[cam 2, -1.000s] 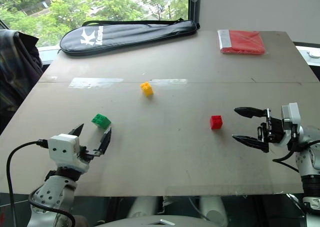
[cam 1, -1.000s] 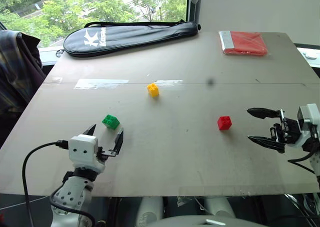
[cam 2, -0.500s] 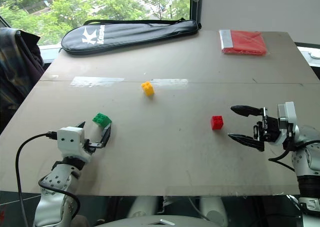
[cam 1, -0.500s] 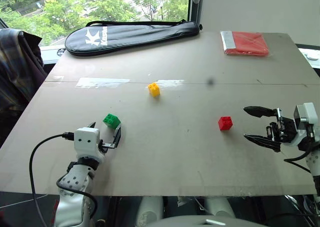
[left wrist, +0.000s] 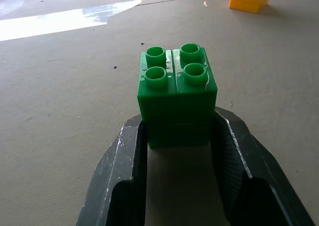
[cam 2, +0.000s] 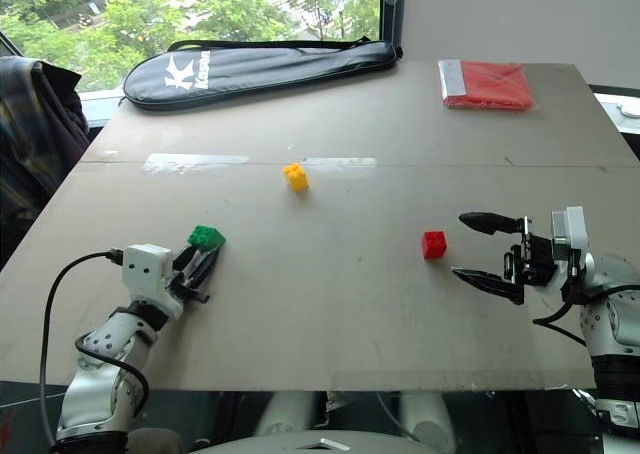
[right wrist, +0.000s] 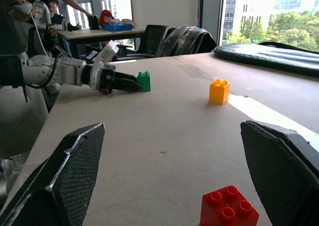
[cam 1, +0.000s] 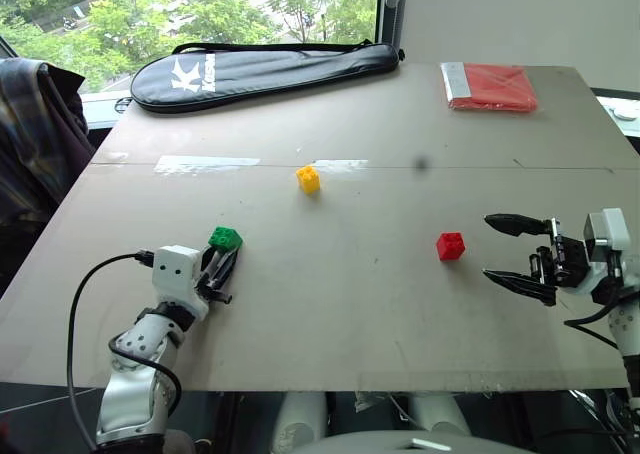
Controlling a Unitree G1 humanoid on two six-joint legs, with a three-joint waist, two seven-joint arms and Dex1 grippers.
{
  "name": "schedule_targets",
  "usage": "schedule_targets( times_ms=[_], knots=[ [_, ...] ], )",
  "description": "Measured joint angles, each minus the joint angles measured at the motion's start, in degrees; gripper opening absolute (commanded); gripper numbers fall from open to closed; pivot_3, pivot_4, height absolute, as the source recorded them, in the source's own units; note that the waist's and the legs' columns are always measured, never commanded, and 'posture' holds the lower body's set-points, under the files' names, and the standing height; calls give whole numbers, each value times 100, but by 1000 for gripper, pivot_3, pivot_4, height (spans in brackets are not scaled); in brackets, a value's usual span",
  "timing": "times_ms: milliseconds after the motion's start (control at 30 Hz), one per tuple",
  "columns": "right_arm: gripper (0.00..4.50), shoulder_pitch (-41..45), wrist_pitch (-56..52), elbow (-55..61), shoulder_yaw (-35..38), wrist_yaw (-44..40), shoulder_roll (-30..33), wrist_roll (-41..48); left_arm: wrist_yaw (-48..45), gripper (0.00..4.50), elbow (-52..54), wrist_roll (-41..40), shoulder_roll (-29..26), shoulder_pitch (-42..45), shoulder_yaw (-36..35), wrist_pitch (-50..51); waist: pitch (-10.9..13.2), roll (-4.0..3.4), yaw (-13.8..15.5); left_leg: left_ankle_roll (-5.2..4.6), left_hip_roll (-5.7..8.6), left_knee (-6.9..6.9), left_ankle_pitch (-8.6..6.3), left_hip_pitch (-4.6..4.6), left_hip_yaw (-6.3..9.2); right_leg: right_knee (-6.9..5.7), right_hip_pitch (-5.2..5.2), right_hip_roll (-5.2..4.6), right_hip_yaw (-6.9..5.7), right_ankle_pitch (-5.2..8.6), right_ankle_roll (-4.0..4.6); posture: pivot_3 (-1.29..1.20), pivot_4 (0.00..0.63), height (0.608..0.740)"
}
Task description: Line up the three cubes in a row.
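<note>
Beyond the window at the far edge stand green trees, and the broad grey-brown table (cam 1: 400,154) runs from there toward the robot, with a strip of pale tape (cam 1: 205,164) across its middle seam. Along the far edge lies a long black racket bag (cam 1: 265,69), and a flat red packet (cam 1: 490,84) sits at the far right corner. At the table's left side the left gripper (cam 1: 222,265) lies low on the surface, its two black fingers (left wrist: 127,159) pressed against the sides of the green cube (cam 1: 225,239), pinching its lower half while the studded top stands free, upright. The yellow cube (cam 1: 308,179) rests alone near the middle, just on the near side of the seam, well apart from the green one. The red cube (cam 1: 450,245) sits to the right, nearer the robot. Just to its right, not touching it, the right gripper (cam 1: 518,255) hovers with its fingers spread wide, pointing across the table toward the red cube.
</note>
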State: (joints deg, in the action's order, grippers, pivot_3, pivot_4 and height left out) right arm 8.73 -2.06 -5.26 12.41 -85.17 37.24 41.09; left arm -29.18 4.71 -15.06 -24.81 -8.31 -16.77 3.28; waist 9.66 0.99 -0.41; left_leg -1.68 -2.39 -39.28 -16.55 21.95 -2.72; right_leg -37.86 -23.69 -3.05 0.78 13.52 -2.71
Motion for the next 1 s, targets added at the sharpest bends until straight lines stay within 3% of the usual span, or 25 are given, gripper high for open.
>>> schedule_targets(
  times_ms=[200, 433, 567, 633, 1000],
  knots=[
    [4500, -231, -11, 201, 168, 106, 0, 2, -1666, 1181, -368, -207, -697, 671, 737, -82, 1, 0, 70, 1, 5, -2, 1, 7, -5, 7, -1, -1, 0, 3, 5, 0, 150, 708],
    [4500, -526, 26, 205, 269, 142, 2, -41, -3119, 1181, -1148, -94, -817, 2179, 1901, -270, 1, -1, 105, 1, 12, -2, 1, 18, -8, 14, -2, 8, -10, -8, -15, 0, 150, 708],
    [4500, -821, 156, 226, 454, 251, -9, -68, -3516, 1181, -2351, 495, -33, 3675, 2793, -713, 1, -1, 168, 1, 17, -19, 1, 40, 1, 17, -1, 15, -28, -10, -18, 0, 150, 708],
    [4500, -931, 224, 263, 464, 306, -18, -95, -3600, 1181, -2622, 704, 197, 3973, 3079, -1009, 1, -1, 126, 0, 17, -18, 1, 43, -4, 24, -2, 14, -21, -10, -19, 0, 150, 708],
    [4500, -1376, 370, 471, 692, 547, -108, -131, -3943, 1181, -3873, 1060, 1011, 4695, 3538, -1385, 3, 1, 54, 0, 15, -15, 1, 58, 10, 17, -22, 21, -24, -9, -22, 0, 150, 708]
  ],
)
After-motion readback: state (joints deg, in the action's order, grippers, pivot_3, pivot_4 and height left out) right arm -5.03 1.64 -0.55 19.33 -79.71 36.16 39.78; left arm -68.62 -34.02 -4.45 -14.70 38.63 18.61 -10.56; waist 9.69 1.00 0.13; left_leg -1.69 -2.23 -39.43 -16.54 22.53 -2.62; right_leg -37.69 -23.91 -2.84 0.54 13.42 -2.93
